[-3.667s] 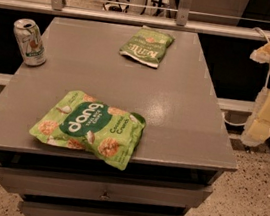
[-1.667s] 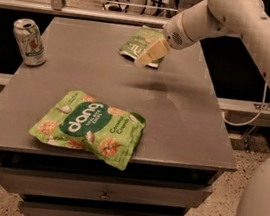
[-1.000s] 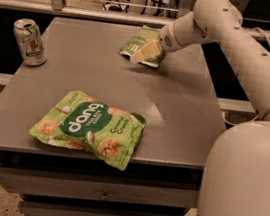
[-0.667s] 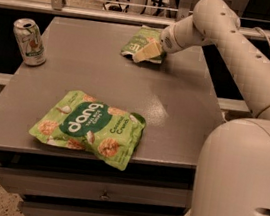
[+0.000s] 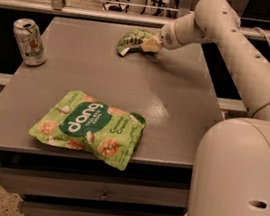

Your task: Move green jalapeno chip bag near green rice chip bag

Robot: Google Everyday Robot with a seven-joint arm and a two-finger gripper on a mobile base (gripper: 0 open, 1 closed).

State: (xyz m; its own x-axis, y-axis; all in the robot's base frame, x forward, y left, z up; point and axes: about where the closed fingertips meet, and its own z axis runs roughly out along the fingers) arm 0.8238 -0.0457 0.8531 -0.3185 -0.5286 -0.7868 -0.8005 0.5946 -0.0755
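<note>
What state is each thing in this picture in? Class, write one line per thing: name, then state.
green jalapeno chip bag: crumpled, at the table's far side, apart from the other bag.
green rice chip bag: puffy, lying label-up near the front edge.
gripper: at the jalapeno bag's right end.
soda can: upright, far left of the table.
drawers: shut.

Gripper (image 5: pixel 152 45) at green jalapeno chip bag (image 5: pixel 131 39), table's far edge. Open tabletop (image 5: pixel 186 102) runs from there to green rice chip bag (image 5: pixel 89 128); soda can (image 5: pixel 28 41) stands far left.
</note>
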